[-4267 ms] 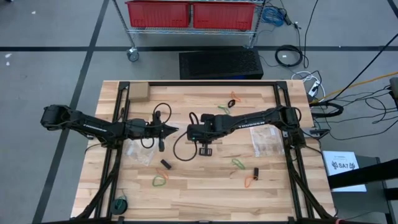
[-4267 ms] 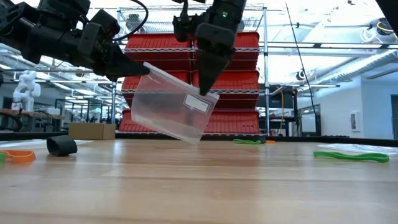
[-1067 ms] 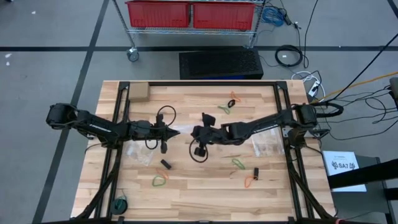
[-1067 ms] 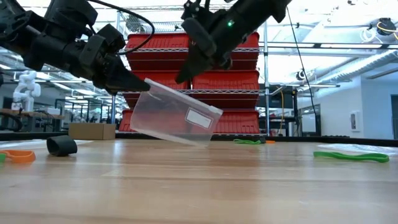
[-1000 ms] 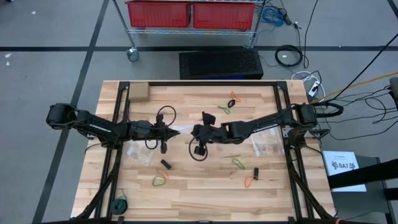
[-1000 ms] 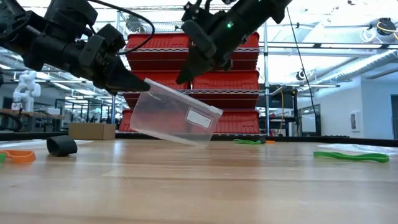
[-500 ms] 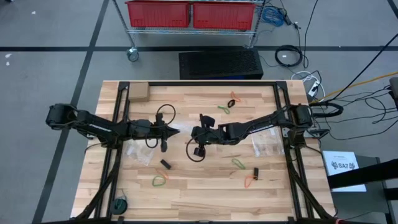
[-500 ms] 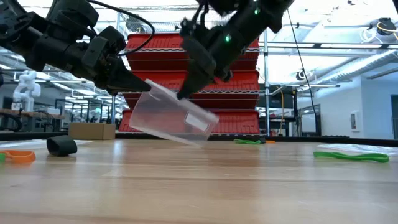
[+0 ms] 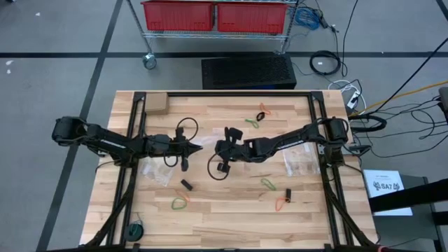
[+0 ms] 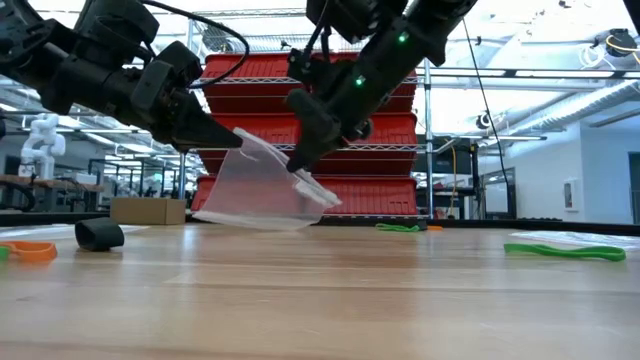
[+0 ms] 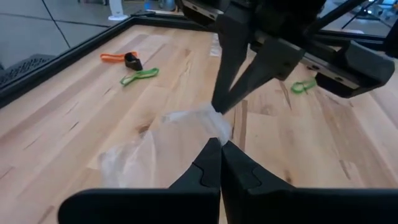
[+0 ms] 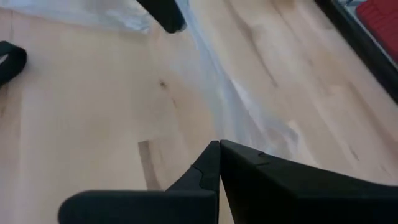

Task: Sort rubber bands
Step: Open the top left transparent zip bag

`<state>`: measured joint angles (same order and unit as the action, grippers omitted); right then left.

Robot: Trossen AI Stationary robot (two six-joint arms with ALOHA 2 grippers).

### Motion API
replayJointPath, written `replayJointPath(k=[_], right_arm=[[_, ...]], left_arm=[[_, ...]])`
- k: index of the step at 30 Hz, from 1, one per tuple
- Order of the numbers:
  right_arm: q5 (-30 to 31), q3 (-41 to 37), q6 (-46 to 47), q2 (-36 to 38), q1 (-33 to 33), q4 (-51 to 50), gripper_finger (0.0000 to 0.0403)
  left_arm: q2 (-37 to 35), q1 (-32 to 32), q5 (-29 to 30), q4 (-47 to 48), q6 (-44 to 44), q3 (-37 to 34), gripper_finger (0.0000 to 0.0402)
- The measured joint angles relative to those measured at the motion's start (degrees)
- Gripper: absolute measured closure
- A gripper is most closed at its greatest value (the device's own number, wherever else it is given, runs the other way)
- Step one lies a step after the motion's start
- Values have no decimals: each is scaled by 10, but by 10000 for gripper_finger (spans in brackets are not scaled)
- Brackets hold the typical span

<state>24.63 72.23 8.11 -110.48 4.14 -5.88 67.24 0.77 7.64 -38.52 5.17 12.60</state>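
Note:
A clear zip bag (image 10: 255,195) hangs over the table's middle, between my two grippers. My left gripper (image 10: 228,135) is shut on the bag's upper corner; the bag (image 11: 155,146) spreads out beyond its fingers. My right gripper (image 10: 297,166) is shut, and its tips are against the bag's top edge. Whether the bag's lower edge touches the table, I cannot tell. Rubber bands lie loose on the wood: green (image 9: 252,122), orange (image 9: 263,111), green (image 9: 268,184), orange (image 9: 280,204), black (image 9: 186,185), green (image 9: 180,204). My left gripper pinches the bag's upper corner (image 11: 208,127) between its two fingers, coming nearly level from the table's left. The bag hangs slanting down from the hold. My right gripper pushes its shut fingertips (image 11: 219,107) onto the bag's top edge (image 10: 305,180), slanting down from the right. The edge is bent down there.
Two other clear bags lie flat, one at the left (image 9: 155,171) and one at the right (image 9: 301,159). A small cardboard box (image 9: 155,104) sits at the far left corner. A black band (image 10: 98,234) and an orange one (image 10: 30,250) lie near the camera.
My right gripper, having opened and shut again, has come down and toward the left gripper until its tips met the bag's top edge. The bag's right end has bent down and the bag has flattened, while the corner held by my left gripper came down a little.

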Motion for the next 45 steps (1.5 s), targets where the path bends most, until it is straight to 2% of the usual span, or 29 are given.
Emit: replayJointPath(k=[12,28,38,45], right_arm=[[53,0,-63,14,0,13,403],[50,0,-60,12,10,15,403],[54,0,-101,12,-1,22,403],[-19,0,-91,12,-8,13,403]], left_arm=[[0,0,-12,3,-2,0,402],[0,0,-14,0,-26,0,402],[0,0,-14,0,-30,0,402],[0,0,-14,0,-32,0,402]])
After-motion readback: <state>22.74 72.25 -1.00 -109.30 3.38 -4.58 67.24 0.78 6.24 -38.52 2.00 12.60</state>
